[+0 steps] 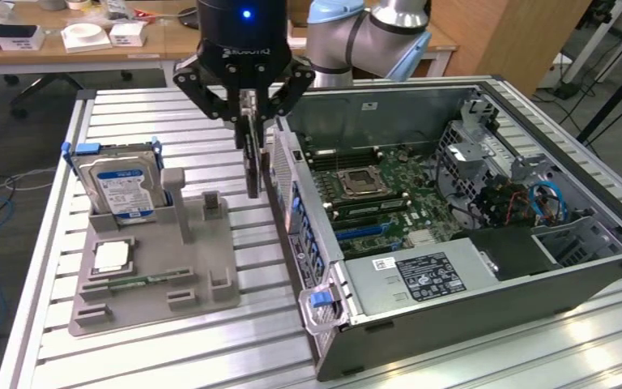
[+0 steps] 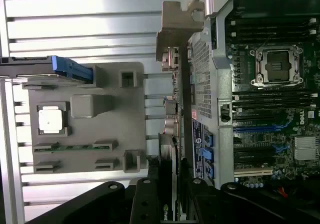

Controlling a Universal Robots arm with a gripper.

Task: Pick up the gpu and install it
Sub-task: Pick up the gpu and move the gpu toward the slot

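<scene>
Two jaws are clenching the gpu (image 1: 253, 162) by its upper end, and the card is hanging upright and edge-on just outside the computer case (image 1: 452, 340), beside the case's perforated wall with the ports, clear of the surface (image 1: 181, 356). Its silver bracket (image 2: 170, 38) is sitting at the end away from the jaws. Beyond the card from the case, a grey holder tray (image 1: 165, 251) is carrying an upright hard drive (image 1: 122, 186), a processor chip (image 1: 111, 258) and a memory stick (image 1: 138, 281). Inside the case, the motherboard (image 1: 398, 194) is lying exposed.
</scene>
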